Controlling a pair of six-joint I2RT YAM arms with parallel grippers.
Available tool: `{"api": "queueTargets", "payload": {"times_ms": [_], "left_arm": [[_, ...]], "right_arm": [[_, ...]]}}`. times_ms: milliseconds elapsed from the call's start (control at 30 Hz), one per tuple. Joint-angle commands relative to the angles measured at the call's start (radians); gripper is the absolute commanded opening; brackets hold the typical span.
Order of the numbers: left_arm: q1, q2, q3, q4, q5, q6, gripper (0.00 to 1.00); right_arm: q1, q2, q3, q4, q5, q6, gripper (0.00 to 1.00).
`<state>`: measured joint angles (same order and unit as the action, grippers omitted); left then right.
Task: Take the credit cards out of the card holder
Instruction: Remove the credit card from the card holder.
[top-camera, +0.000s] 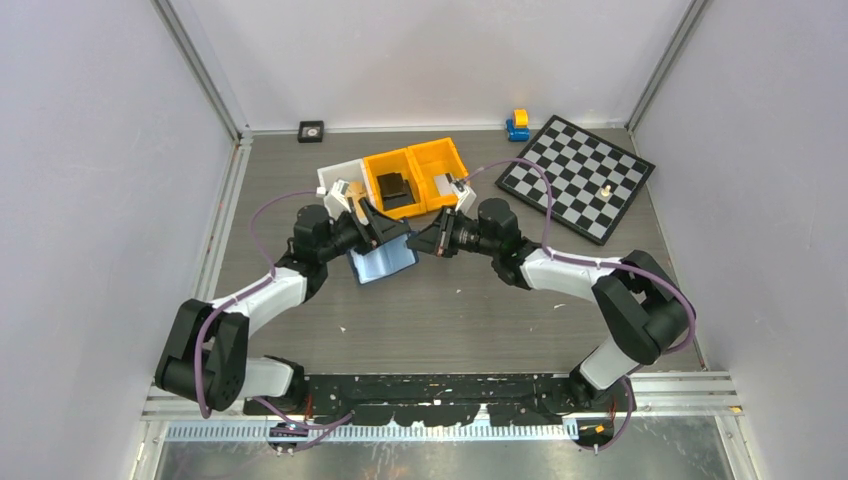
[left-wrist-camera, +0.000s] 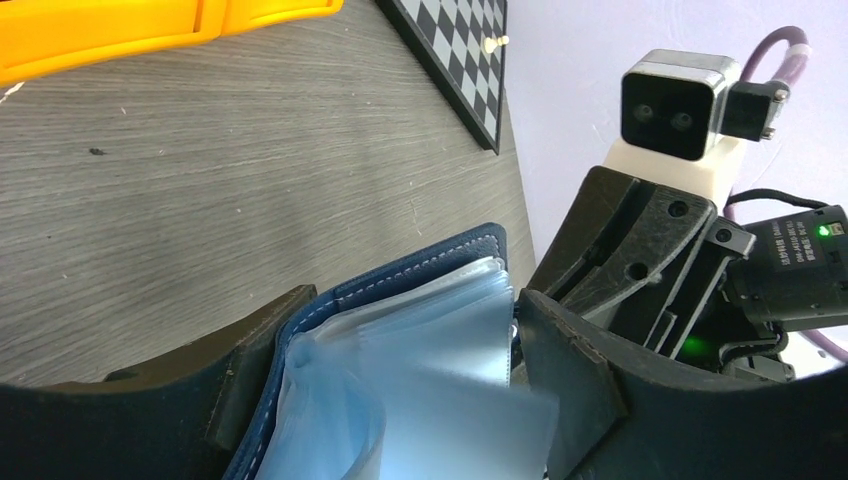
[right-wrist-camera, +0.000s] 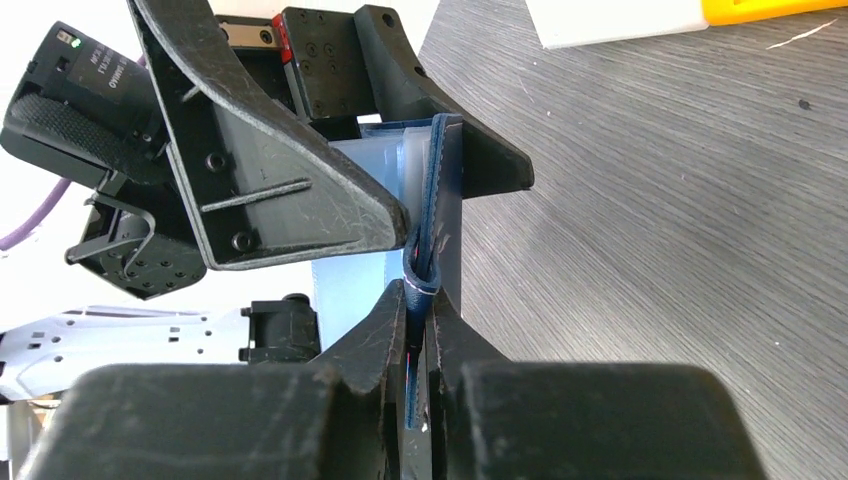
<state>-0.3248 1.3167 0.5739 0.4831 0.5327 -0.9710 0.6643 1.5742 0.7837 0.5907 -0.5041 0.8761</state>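
The navy card holder hangs above the table between both arms, its pale blue clear sleeves fanned out and drooping. My left gripper straddles it; in the left wrist view one pad presses the navy cover and the other pad meets the sleeve edges. My right gripper is shut on the holder's navy edge, pinched thin between its fingertips. The credit cards are hidden: no card shows among the sleeves.
Behind the grippers stand two orange bins, one holding a black block, and a white bin. At the back right lies a chessboard with one small piece, and a blue-and-yellow toy beyond it.
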Motion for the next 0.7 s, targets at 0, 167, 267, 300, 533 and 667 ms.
{"api": "queueTargets", "payload": {"times_ms": [0,167,267,300,533,667], "left_arm": [[0.008,-0.032,-0.002,0.09,0.023,-0.019,0.75],[0.012,-0.033,-0.006,0.103,0.028,-0.027,0.72],[0.013,-0.027,-0.006,0.101,0.028,-0.028,0.68],[0.014,-0.024,-0.004,0.094,0.027,-0.027,0.66],[0.026,-0.02,0.005,0.055,0.021,-0.023,0.44],[0.029,-0.02,0.005,0.048,0.016,-0.022,0.39]], "right_arm": [[-0.015,0.025,0.015,0.139,-0.048,0.062,0.03],[-0.03,0.057,0.01,0.214,-0.081,0.121,0.01],[-0.031,0.046,0.003,0.208,-0.072,0.11,0.01],[-0.032,0.042,0.003,0.205,-0.069,0.109,0.01],[-0.044,0.026,-0.009,0.201,-0.06,0.114,0.2],[-0.056,0.029,-0.019,0.219,-0.058,0.129,0.24]]}}
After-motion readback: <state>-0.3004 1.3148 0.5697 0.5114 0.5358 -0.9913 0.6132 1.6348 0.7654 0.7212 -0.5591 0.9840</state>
